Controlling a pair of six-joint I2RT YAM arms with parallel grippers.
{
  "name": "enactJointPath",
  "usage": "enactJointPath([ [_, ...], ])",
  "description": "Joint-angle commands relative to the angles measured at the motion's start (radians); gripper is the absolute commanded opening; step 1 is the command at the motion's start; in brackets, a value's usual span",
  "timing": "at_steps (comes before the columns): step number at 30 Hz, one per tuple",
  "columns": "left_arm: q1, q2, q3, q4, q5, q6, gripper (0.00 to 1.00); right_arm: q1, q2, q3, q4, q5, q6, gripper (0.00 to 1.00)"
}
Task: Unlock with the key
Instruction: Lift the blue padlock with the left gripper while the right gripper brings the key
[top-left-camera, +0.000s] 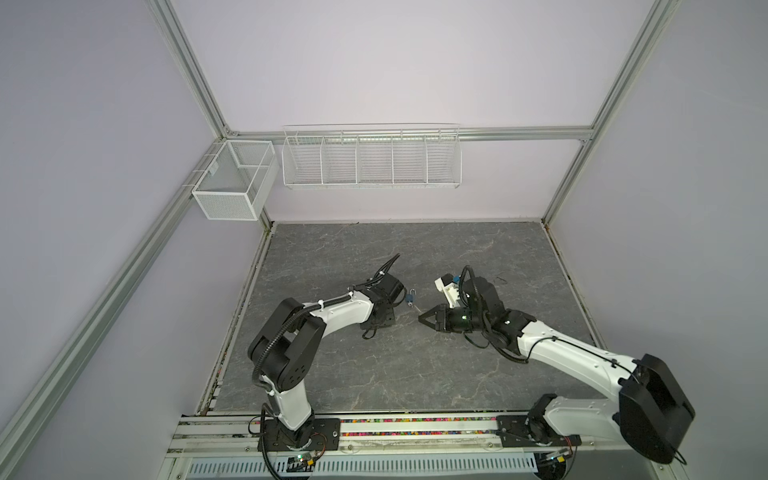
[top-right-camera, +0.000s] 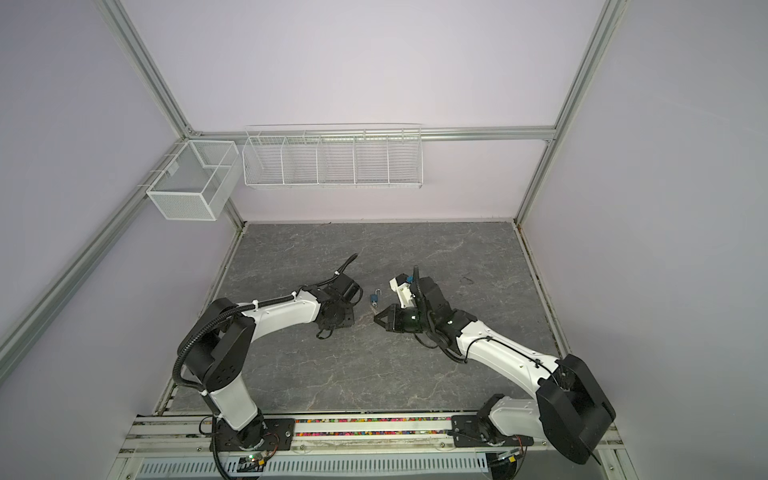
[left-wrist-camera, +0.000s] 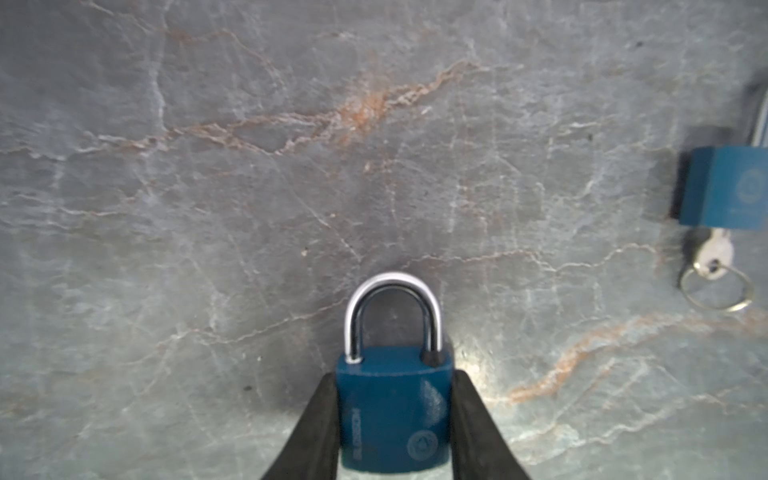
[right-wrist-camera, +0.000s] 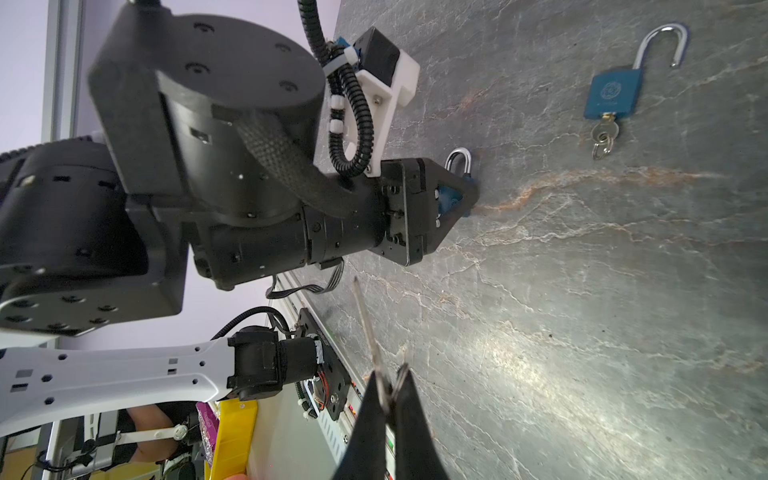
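Now, with the left gripper (left-wrist-camera: 395, 376) pinching the blue padlock (left-wrist-camera: 392, 411) by its body down near the table (right-wrist-camera: 582, 299) and the right gripper (right-wrist-camera: 390, 384) clamped on the key (right-wrist-camera: 368, 328), the blade should line up squarely with the keyway, hidden here, before any push.

Embossed lettering and a round emblem are seen on the face of the blue metal padlock with a closed steel shackle (left-wrist-camera: 392, 411), but the letters are too blurred to be read. A similar round emblem is borne by the second blue padlock (right-wrist-camera: 611, 93); no wording can be made out.
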Motion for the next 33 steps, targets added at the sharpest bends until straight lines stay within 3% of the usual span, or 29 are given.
enactJointPath([
  [1, -0.006, -0.021, 0.008, -0.051, 0.029, -0.028, 0.00, 0.016, 0.014, 0.003, 0.000, 0.050, 0.073, 0.06],
  [9, -0.007, -0.133, 0.070, -0.102, 0.015, -0.120, 0.00, 0.073, -0.047, -0.089, 0.097, 0.184, 0.254, 0.06],
  [15, -0.019, -0.190, 0.151, -0.148, 0.019, -0.176, 0.00, 0.117, -0.074, -0.126, 0.122, 0.293, 0.297, 0.06],
  [20, -0.027, -0.237, 0.182, -0.157, 0.033, -0.211, 0.00, 0.147, -0.048, -0.147, 0.219, 0.311, 0.394, 0.06],
  [25, -0.054, -0.247, 0.244, -0.207, 0.014, -0.214, 0.00, 0.212, 0.000, -0.095, 0.236, 0.358, 0.390, 0.06],
  [29, -0.077, -0.249, 0.285, -0.231, -0.023, -0.213, 0.00, 0.228, 0.032, -0.122, 0.380, 0.389, 0.436, 0.06],
  [33, -0.086, -0.247, 0.304, -0.238, -0.038, -0.216, 0.00, 0.240, 0.054, -0.070, 0.319, 0.435, 0.408, 0.06],
])
